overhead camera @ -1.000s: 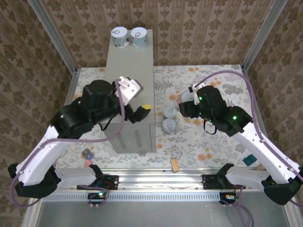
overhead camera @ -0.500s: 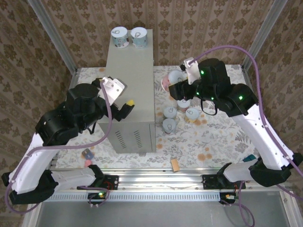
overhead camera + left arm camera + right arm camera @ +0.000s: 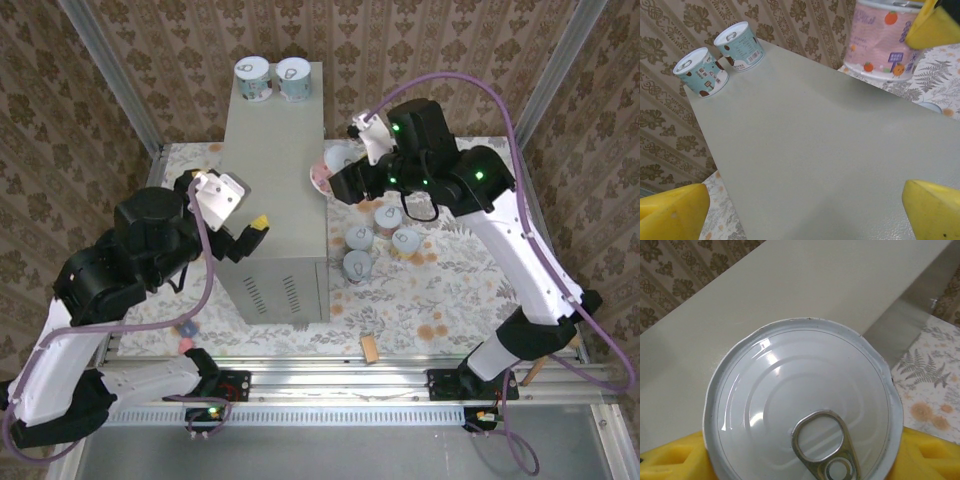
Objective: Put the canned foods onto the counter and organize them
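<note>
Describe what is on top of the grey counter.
Two pale blue cans stand at the counter's far end. The right claw holds a pink can by its right edge; its underside is hidden.

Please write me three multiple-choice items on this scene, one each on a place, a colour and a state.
1. Where do the two pale blue cans stand?
A. On the floral surface
B. At the far end of the counter top
C. Above the vent slots at its near end

2. What colour is the label of the can held by the right gripper?
A. Dark
B. Yellow
C. Pink

3. What state is the left gripper in?
A. Open and empty
B. Shut on a can
C. Shut on nothing

Answers:
1 B: they sit side by side at its far edge.
2 C: the left wrist view shows pink with orange fruit.
3 A: its yellow fingers stand wide apart over bare counter top.
</note>
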`<state>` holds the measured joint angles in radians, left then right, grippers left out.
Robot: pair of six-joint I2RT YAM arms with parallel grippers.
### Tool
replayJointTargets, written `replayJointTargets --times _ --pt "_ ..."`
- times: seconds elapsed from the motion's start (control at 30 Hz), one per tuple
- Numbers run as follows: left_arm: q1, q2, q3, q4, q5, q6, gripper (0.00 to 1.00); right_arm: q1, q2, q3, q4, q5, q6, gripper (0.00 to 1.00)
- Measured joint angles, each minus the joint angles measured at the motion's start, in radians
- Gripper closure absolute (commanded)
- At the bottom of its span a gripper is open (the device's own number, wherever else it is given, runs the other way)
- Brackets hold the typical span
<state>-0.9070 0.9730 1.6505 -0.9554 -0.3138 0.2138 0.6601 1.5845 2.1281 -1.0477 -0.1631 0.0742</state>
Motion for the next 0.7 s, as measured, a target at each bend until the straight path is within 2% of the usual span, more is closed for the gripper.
replayJointTargets --times 0.2,0.7 --pt "0.000 -0.014 -0.002 -0.002 0.000 0.001 0.00 0.058 0.077 0.091 -0.047 0.013 -0.025 0.32" --pt "0.006 -0.041 -0.053 0.001 -0.005 0.001 0.00 0.215 0.318 0.429 -0.160 0.172 -0.102 0.26"
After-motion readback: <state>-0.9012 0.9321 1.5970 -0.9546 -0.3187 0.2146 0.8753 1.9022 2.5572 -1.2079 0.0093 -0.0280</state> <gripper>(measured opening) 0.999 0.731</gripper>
